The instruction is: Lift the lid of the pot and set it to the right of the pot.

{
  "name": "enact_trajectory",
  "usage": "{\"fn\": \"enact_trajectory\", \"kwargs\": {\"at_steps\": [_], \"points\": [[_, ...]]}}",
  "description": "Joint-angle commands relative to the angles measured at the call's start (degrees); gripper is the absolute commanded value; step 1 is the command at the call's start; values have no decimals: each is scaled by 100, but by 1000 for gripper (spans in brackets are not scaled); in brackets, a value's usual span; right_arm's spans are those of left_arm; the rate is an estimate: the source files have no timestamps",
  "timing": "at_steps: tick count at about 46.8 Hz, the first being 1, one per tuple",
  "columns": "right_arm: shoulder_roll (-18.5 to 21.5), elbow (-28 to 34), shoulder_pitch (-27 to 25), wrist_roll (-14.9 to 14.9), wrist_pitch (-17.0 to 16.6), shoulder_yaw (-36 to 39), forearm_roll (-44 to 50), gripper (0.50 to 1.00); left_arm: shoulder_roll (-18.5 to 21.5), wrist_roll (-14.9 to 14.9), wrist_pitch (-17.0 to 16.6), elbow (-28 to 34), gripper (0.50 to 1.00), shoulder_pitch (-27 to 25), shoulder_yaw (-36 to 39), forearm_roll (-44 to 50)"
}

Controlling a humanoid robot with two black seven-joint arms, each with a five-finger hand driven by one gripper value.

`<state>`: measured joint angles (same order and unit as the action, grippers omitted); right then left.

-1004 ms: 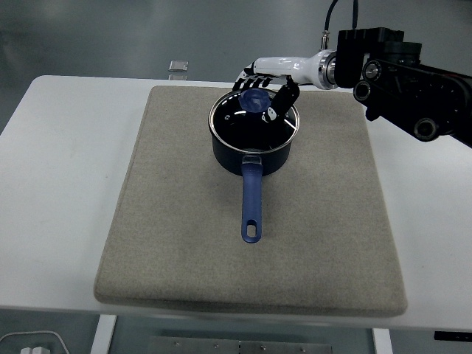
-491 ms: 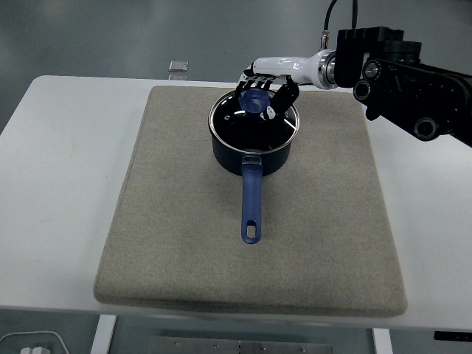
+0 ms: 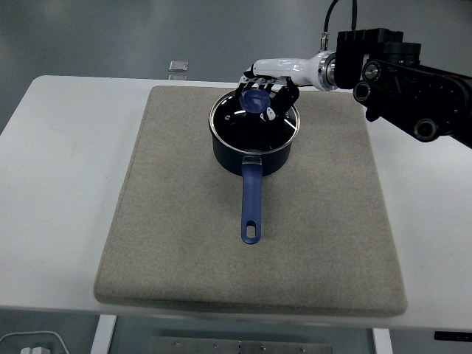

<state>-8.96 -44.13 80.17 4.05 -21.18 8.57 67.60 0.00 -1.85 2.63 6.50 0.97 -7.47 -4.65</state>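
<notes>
Lid [image 3: 254,120], one, tops one blue saucepan [image 3: 252,151]; right hand [image 3: 267,90] at 12 o'clock now clutches its knob [image 3: 255,100] tighter.

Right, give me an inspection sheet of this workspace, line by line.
Surface: white table with a grey mat laid over its middle.
Job's things: blue pot on the mat, handle toward the near edge; glass lid on the pot, blue knob up.
Clutter: small pale object beyond the table's far edge.
Hands: right hand at the knob, grasp unclear; left not in view.
Cables: black cable above the right arm.
Surroundings: grey floor; no person seen.
</notes>
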Motion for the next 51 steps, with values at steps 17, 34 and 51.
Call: {"fn": "enact_trajectory", "kwargs": {"at_steps": [17, 34, 51], "points": [[0, -8, 17, -1, 0, -13, 96, 688, 0, 0, 0, 0, 1000, 0, 0, 0], [-18, -8, 78, 8, -9, -4, 113, 574, 0, 0, 0, 0, 1000, 0, 0, 0], [-97, -8, 245, -1, -9, 13, 78, 541, 0, 0, 0, 0, 1000, 0, 0, 0]]}}
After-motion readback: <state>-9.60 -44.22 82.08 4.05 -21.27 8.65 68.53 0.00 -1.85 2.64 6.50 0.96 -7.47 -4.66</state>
